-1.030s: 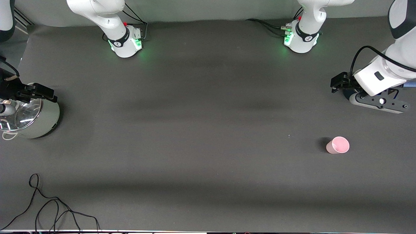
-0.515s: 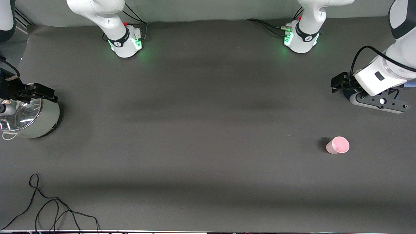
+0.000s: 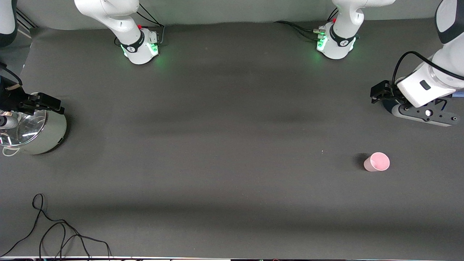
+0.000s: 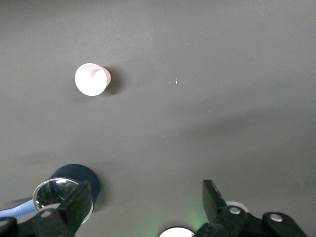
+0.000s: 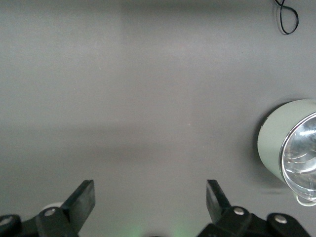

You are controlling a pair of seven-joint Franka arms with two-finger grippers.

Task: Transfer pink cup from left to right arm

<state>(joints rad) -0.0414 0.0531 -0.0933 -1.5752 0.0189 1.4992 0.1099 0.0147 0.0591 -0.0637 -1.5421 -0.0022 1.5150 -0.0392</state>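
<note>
My jaws stand spread on both arms, holding nothing.

In the front view, my left gripper (image 3: 378, 95) hangs over the counter (image 3: 224, 127) at the left arm's end, and the pink cup (image 3: 377, 161) stands upright on the counter, nearer the camera than the spot under that gripper and well apart from it. I judge the pickup not yet begun. My right gripper (image 3: 40, 103) hangs over a metal pot (image 3: 34, 132) at the right arm's end, waiting. A loose black cable (image 3: 54, 232) lies near the front edge, well clear of the cup.

In the left wrist view, the cup (image 4: 92, 79) shows its open rim, with bare counter between it and my jaws. A dark blue saucepan sits close by; I judge it no obstacle.

In the right wrist view, only the pot (image 5: 291, 148) and the cable (image 5: 287, 17) show.
</note>
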